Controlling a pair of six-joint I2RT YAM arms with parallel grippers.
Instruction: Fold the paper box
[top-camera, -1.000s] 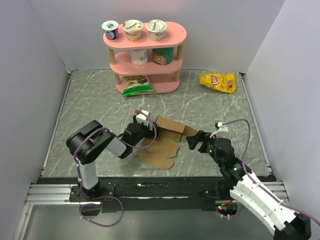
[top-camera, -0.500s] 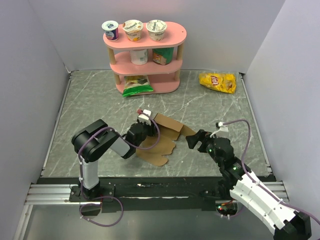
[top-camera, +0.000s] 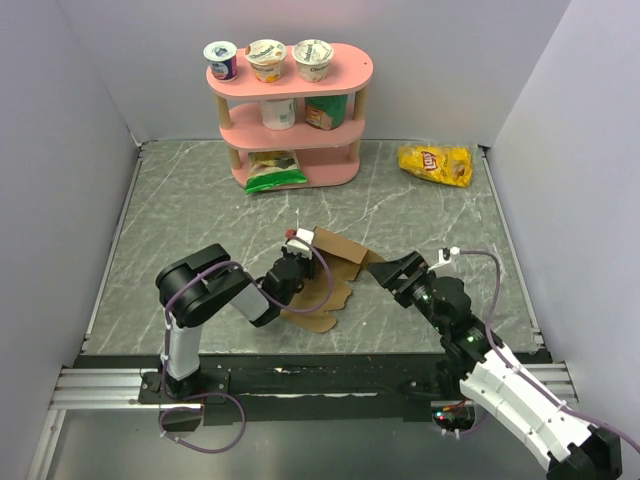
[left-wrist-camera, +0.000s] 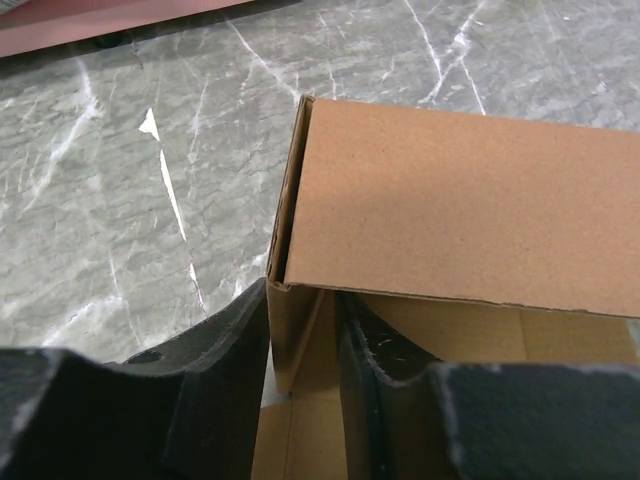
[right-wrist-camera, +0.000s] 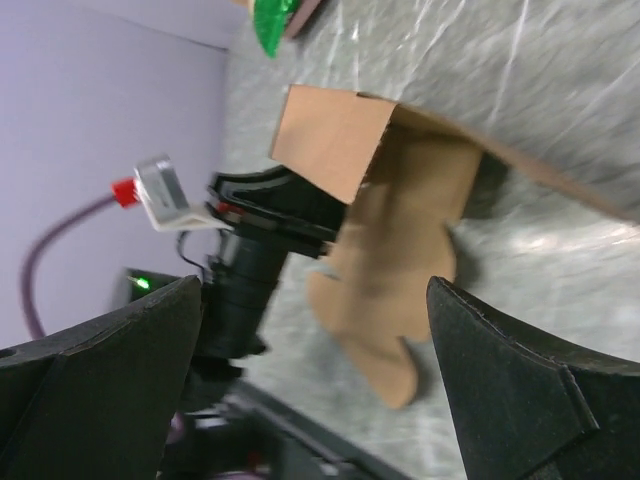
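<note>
Narrowing from wide, left pincer (left-wrist-camera: 302, 302) straddles paper box (left-wrist-camera: 460, 200) wall.

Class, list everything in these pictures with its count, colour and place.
table: one, grey marbled, beneath everything
paper box: one, brown, centre of the table
shelf: one, pink, far edge of the table
yogurt cups: three, white with coloured labels, top tier
cup: one, white, middle tier
carton: one, green, middle tier beside the cup
snack bag: one, green, bottom tier
chip bag: one, yellow, far right of the table
left gripper: one, black, partly open around a wall of the paper box
right gripper: one, black, open, just right of the paper box
</note>
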